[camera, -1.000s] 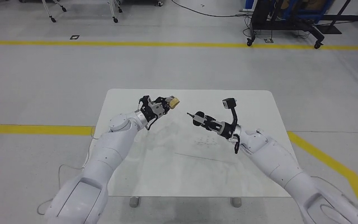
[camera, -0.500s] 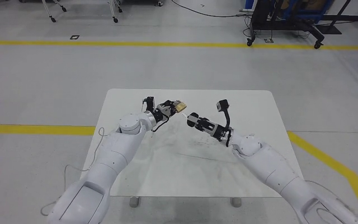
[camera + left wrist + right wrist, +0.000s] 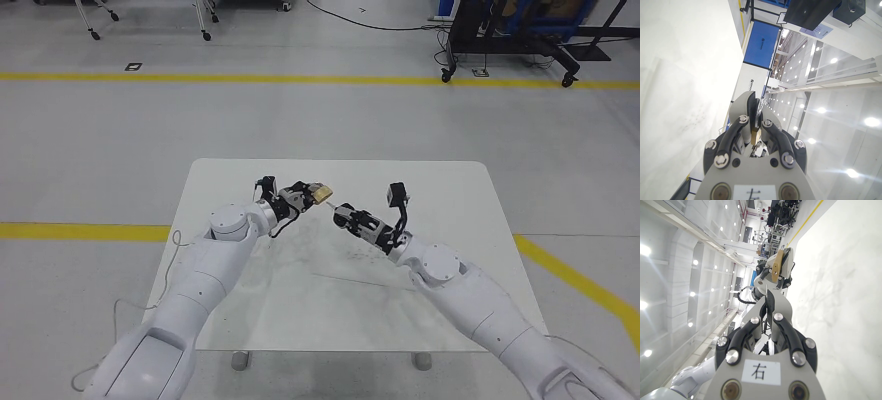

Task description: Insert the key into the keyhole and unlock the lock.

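Note:
A brass padlock (image 3: 320, 190) hangs in the air over the far middle of the white table (image 3: 330, 300), with my left gripper (image 3: 311, 192) shut on it. In the left wrist view the fingers (image 3: 742, 108) clamp its silver shackle (image 3: 761, 105) and the brass body (image 3: 754, 135) lies between them. My right gripper (image 3: 341, 213) is shut on a thin silver key (image 3: 766, 288). The key tip points at the padlock (image 3: 777, 264), a short gap below the keyhole (image 3: 774, 272) on its end face. Key and lock are apart.
Both grippers are held above the tabletop, near its far half. The table surface (image 3: 829, 285) carries faint dark scuff marks. A black wheeled frame (image 3: 515, 45) stands on the floor far behind the table.
Both grippers have come together over the table. The padlock moved right and turned toward the key, and the right gripper slid left until the key tip sits just short of the lock.

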